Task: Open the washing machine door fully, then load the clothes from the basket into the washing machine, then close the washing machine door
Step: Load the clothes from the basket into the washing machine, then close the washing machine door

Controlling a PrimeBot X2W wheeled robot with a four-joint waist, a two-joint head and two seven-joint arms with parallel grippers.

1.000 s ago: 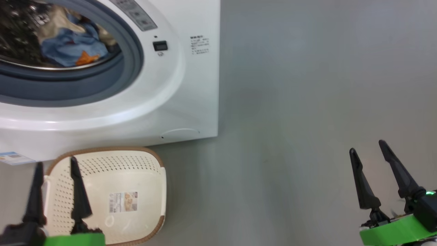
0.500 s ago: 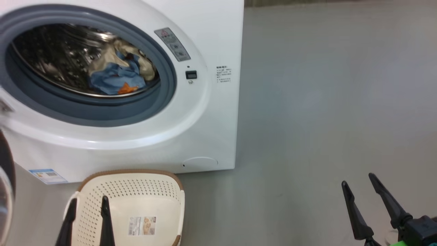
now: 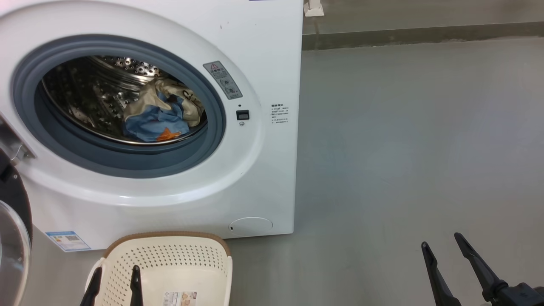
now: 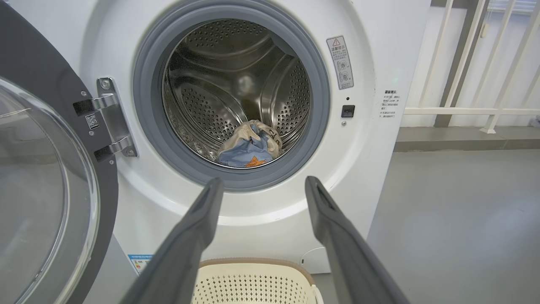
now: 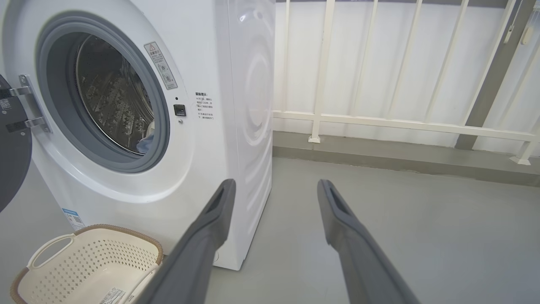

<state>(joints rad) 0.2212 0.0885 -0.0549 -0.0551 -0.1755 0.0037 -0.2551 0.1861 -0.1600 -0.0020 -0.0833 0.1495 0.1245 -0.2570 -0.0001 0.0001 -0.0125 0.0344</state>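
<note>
washing machine [image 3: 263,178] w/ door [image 4: 42,190] swung open on left hinge. basket [image 3: 170,259] on floor just in front. clothes [image 3: 159,117] in drum, btm. left gripper [image 3: 117,269] above basket, right gripper [image 3: 441,239] above bare floor: both spread wide, nothing held.

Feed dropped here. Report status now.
Left gripper and right gripper open, empty. Clothes in the drum, basket empty. Door swung open, not yet closed. Basket sits right below the opening, near the door's swing.

clothes [image 3: 157,123] in washing machine [image 3: 272,63] | basket [image 3: 170,259] before machine | door [image 3: 15,191] at left
</note>
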